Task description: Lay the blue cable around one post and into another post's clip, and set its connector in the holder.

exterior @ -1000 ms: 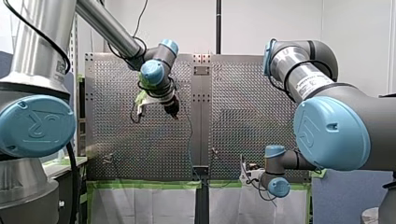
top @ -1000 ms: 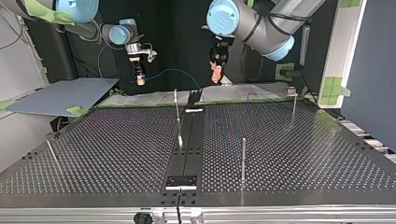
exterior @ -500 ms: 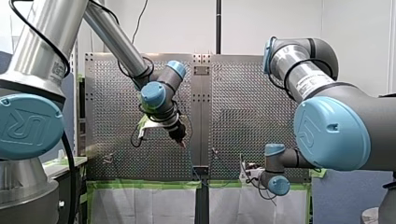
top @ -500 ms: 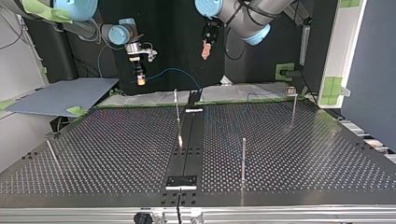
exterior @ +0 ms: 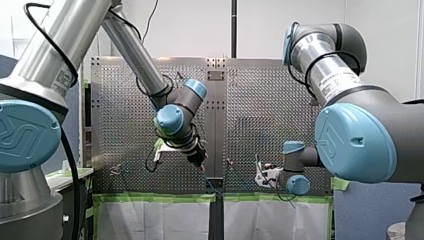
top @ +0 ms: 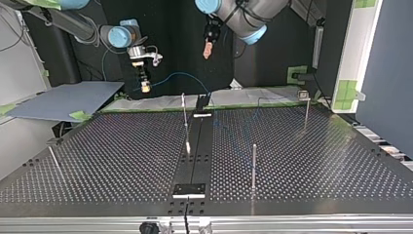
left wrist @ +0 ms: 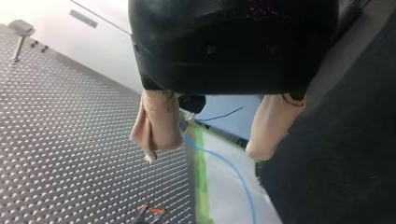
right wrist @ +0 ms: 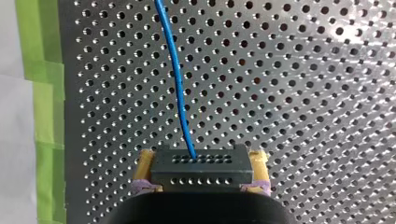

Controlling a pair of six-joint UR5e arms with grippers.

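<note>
One connector is gripped on my right; my left gripper holds nothing.
The black connector [right wrist: 201,171] is clamped between my right gripper's [right wrist: 201,161] yellow pads, and the blue cable [right wrist: 177,74] runs from it over the perforated table [right wrist: 303,93]. In the top view the cable arcs through the air to the table's far edge, near a thin post [top: 184,114]. My left gripper [left wrist: 203,151] hangs with its beige pads spread.

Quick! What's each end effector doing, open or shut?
Left end effector: open, holding nothing.
Right end effector: closed on the blue cable's connector.
</note>
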